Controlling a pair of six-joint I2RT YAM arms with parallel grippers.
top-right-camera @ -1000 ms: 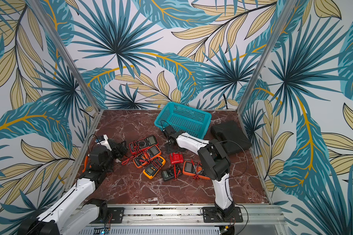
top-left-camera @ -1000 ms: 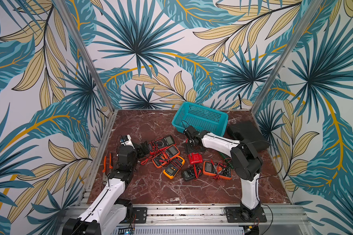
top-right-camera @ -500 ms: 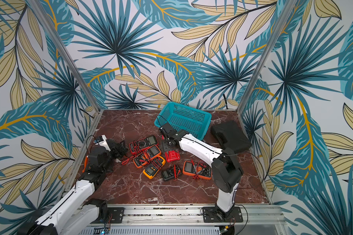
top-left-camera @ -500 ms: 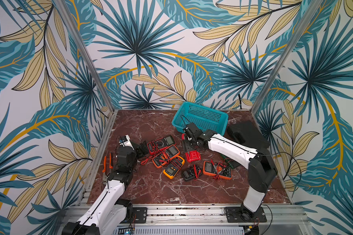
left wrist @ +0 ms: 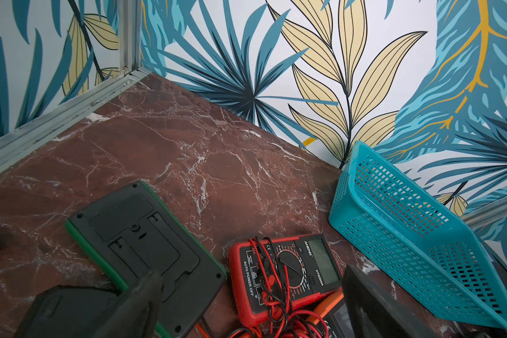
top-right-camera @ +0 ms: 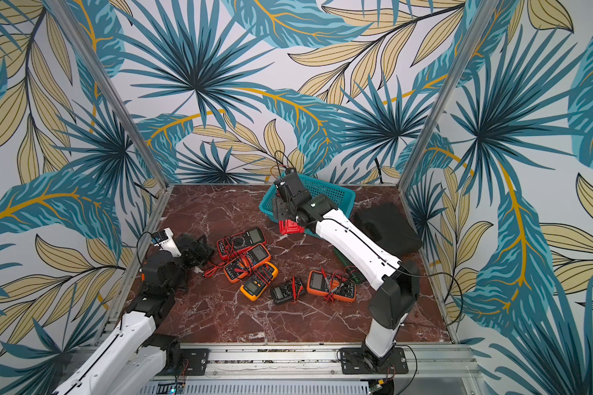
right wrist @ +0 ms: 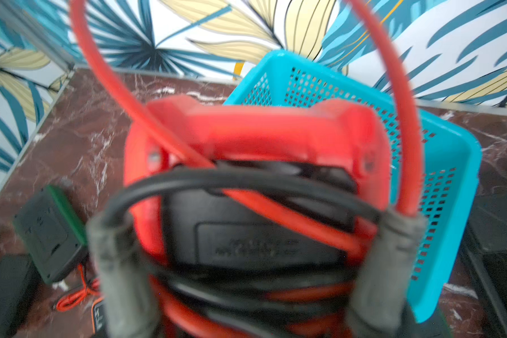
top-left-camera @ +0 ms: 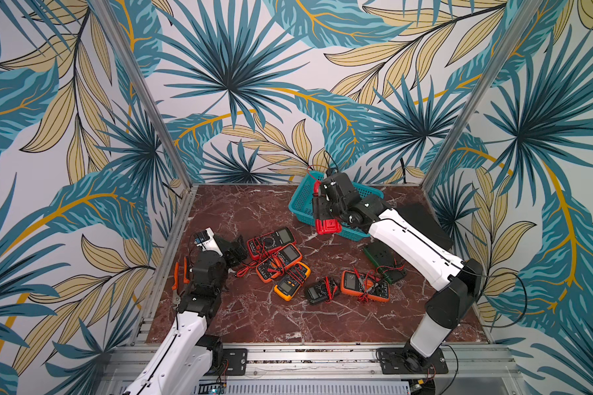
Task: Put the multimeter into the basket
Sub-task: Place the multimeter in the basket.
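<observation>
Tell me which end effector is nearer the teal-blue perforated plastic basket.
Right. The right end effector holds a red-cased multimeter at the teal-blue basket's near rim; the left end effector sits open, well away, beside the loose multimeters.

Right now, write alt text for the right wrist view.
A red multimeter, wound with red and black leads, is gripped between the right arm's grey fingers, close up and blurred. Behind it is the teal basket on a brown marble table.
</observation>
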